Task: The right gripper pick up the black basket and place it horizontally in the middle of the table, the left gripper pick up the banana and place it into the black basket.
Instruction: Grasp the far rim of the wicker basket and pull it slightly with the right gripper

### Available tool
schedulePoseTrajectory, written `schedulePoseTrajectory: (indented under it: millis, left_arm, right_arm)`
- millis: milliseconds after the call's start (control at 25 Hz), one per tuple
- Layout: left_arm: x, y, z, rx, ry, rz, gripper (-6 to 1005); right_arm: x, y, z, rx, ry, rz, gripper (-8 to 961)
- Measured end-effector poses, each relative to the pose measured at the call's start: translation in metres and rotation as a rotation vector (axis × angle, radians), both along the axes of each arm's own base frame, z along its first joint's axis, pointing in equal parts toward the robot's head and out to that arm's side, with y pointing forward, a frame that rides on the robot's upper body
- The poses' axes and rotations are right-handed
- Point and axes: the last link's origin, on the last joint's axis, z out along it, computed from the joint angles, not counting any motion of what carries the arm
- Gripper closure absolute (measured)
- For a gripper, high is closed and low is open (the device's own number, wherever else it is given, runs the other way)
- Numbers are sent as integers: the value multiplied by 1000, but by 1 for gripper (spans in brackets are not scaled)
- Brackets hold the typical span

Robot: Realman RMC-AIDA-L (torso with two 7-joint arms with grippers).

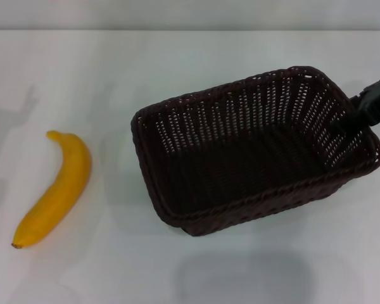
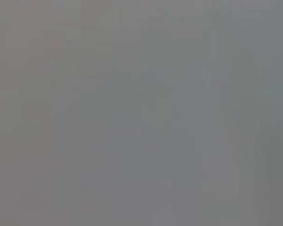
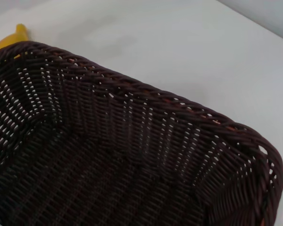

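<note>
The black basket (image 1: 253, 171) rests on the middle-right of the white table (image 1: 114, 69), at an angle. At its right end wall my right gripper (image 1: 361, 117) shows as a black jaw piece, open at the rim. The banana (image 1: 57, 190) lies flat on the table at the left, well apart from the basket. Looking down from the right wrist, I see into the basket (image 3: 108, 155), with a bit of the banana (image 3: 14, 37) beyond its far rim. The left gripper is out of view; its wrist view is plain grey.
Bare white table (image 3: 188, 52) surrounds the basket and banana. The table's far edge meets a grey wall (image 1: 190, 12) at the back.
</note>
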Motion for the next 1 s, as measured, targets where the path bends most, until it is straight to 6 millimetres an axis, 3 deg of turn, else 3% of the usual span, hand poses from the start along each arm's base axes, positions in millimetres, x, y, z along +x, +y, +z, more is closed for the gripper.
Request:
schedulePoseTrajectory:
  millis: [160,600,1000]
  left_arm:
    - [0,0,0,0,-1,0,122]
    - [-1,1,0,-3,2,3,122]
    - [0,1,-1,-4,4,0,122]
  right_arm:
    - [-1,-1,-4,-12,-3,4,244]
    - [1,-2,-12,-27,0,-11,437]
    - [3,-4,-15,-35,0,-25,524]
